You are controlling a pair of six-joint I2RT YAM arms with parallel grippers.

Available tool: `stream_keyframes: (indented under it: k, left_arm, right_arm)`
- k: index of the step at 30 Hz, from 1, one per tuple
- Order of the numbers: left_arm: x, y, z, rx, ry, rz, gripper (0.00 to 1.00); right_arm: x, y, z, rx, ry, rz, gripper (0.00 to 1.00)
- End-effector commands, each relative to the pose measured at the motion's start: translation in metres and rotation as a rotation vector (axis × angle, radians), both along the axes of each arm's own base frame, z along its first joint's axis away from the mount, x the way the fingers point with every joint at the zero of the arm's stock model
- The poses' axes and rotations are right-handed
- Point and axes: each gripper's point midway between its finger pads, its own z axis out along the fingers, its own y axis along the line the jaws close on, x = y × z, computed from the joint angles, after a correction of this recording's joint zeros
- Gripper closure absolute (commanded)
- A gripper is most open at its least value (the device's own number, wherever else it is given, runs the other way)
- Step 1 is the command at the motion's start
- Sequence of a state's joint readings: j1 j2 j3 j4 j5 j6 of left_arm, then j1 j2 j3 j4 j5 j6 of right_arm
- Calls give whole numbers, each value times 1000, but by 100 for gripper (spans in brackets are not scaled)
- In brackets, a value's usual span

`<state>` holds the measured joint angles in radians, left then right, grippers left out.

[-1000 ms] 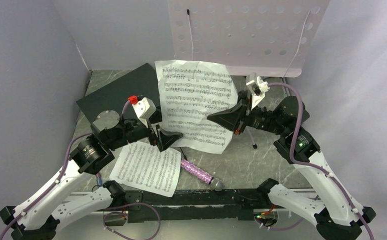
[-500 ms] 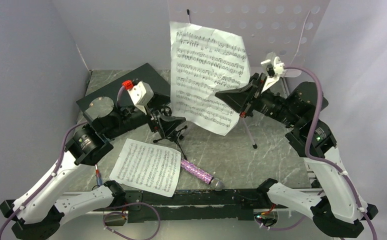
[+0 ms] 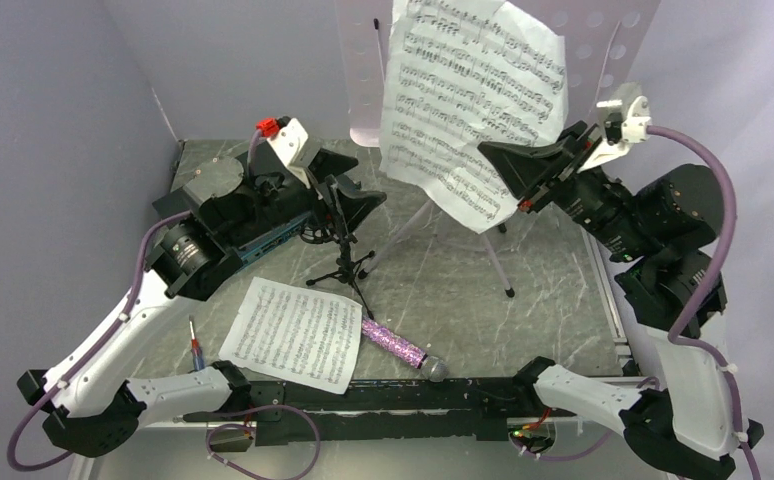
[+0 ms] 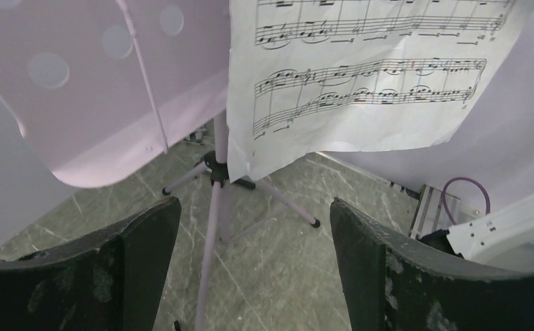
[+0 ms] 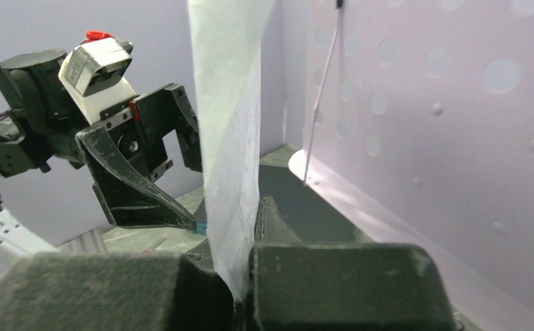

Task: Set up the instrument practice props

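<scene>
**A:** What do the jaws have?

**B:** The right gripper (image 5: pixel 242 262) is pinched flat on the lower right edge of one sheet-music page (image 3: pixel 468 95). The left gripper (image 4: pixel 254 207) is spread wide and empty at centre left, near the top of the mic stand (image 3: pixel 343 250).

**A:** Where is that page?

**B:** It's at upper centre, in front of the music stand (image 3: pixel 360 85), print towards the top camera. Its long axis runs nearly top to bottom. The staves slope down to the right, and the low corner hangs below the stand's ledge.

**A:** How should it be seated?

**B:** I'd level it, raise the bottom edge onto the ledge and lean it back before letting go. The paper looks floppy, so the free left gripper could steady the loose side. The second page (image 3: pixel 293 335) and the microphone (image 3: pixel 395 345) lie at lower centre.
</scene>
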<state>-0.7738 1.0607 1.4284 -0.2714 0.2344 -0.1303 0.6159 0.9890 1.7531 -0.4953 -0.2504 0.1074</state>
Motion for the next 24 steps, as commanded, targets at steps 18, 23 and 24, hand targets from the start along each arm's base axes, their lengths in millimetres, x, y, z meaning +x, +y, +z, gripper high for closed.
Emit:
stream_keyframes:
  k: [18, 23, 24]
  left_arm:
    - [62, -17, 74, -121, -85, 160, 37]
    - [91, -6, 65, -98, -20, 213, 36]
    - [95, -4, 61, -91, -3, 214, 36]
  right_arm:
    - [20, -49, 38, 30, -68, -290, 100]
    - [25, -47, 35, 4, -86, -300, 100]
    - [25, -47, 35, 4, -89, -300, 100]
